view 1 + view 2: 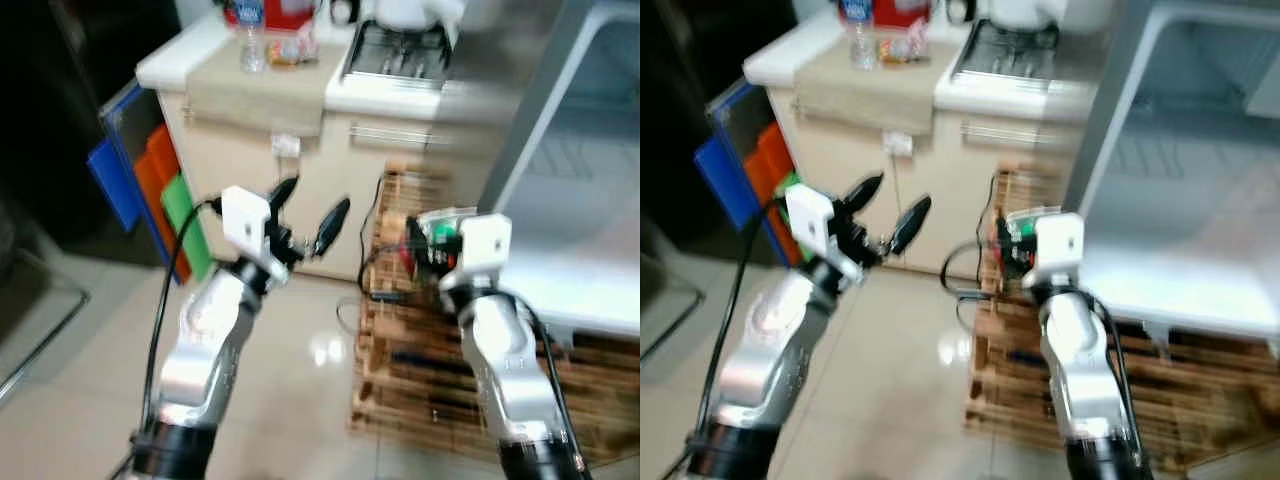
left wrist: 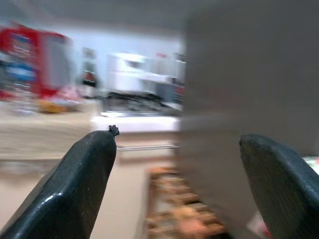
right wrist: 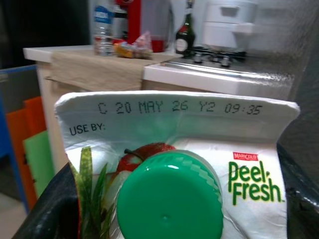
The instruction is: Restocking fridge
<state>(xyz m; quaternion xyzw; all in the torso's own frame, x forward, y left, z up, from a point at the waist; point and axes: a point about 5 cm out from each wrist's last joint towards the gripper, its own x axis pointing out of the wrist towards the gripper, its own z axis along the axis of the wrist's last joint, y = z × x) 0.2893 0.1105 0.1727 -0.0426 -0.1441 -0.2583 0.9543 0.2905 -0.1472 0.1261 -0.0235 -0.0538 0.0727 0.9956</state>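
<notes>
A: What does the right gripper (image 3: 169, 209) hold?

B: It is clamped on a white juice carton with a round green cap (image 3: 172, 174). One black finger (image 3: 47, 209) presses each side of the carton. Printed on it are "Peel Fresh", "USE BY" and a date stamp, with a red apple pictured beside the cap.

A: Where is the carton in the room?

B: It is raised in front of the robot, near the open white fridge (image 1: 1180, 190), just outside its lower front corner. Below the carton a slatted wooden pallet (image 1: 440, 380) lies on the pale tiled floor (image 1: 290, 380).

A: And the left gripper (image 1: 305, 215)?

B: It is lifted too, well apart from the fridge, with its two black fingers spread and nothing between them.

A: What else stands near the fridge?

B: Beside it is a cream kitchen bench with a beige cloth (image 1: 260, 80). On the bench stand a clear plastic water bottle (image 1: 250, 35), a red box (image 1: 285, 12) and some snack packets. A steel gas hob (image 1: 395, 55) sits at the bench end nearest the fridge. Blue, orange and green flat boards (image 1: 150, 185) lean against the bench's far end.
</notes>
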